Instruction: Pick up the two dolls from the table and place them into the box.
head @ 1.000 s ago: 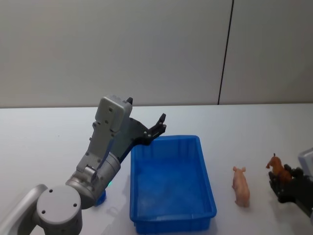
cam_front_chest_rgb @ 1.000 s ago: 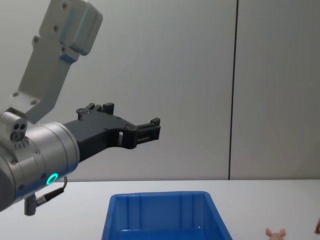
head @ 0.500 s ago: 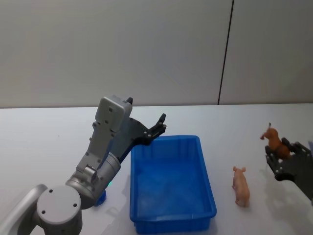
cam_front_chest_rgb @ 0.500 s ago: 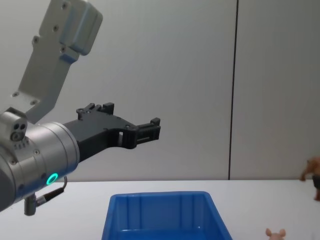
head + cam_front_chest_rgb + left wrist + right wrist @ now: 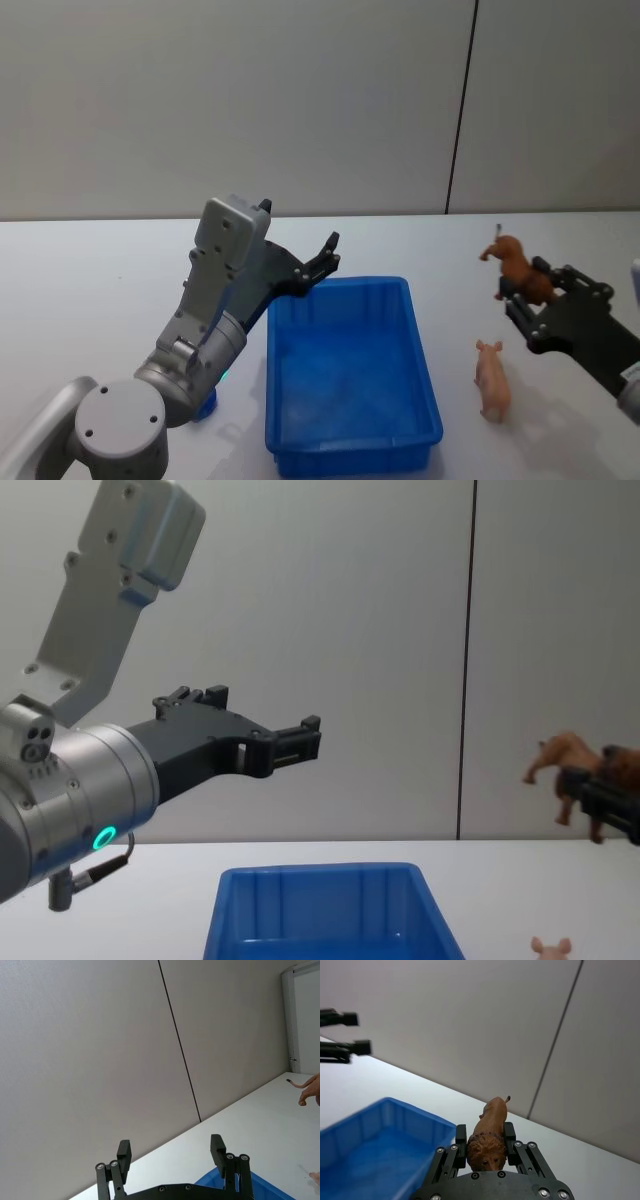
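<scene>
My right gripper (image 5: 520, 292) (image 5: 486, 1146) (image 5: 585, 792) is shut on the brown doll (image 5: 515, 262) (image 5: 490, 1132) (image 5: 568, 756), a four-legged lion held in the air to the right of the blue box (image 5: 432, 400) (image 5: 375, 1115) (image 5: 310, 880). The pale pink doll (image 5: 493, 378) (image 5: 549, 948) stands on the white table (image 5: 90, 290) between the box and the right arm. Raised over the box's far left corner, my left gripper (image 5: 331, 255) (image 5: 171, 1155) (image 5: 305, 738) is open with nothing between its fingers.
A grey wall with a dark vertical seam (image 5: 460, 110) stands behind the table. The left arm's grey body (image 5: 215, 300) rises just left of the box.
My right gripper has lifted the brown doll off the table and carried it up and left toward the box. The left arm and the pink doll have not moved.
</scene>
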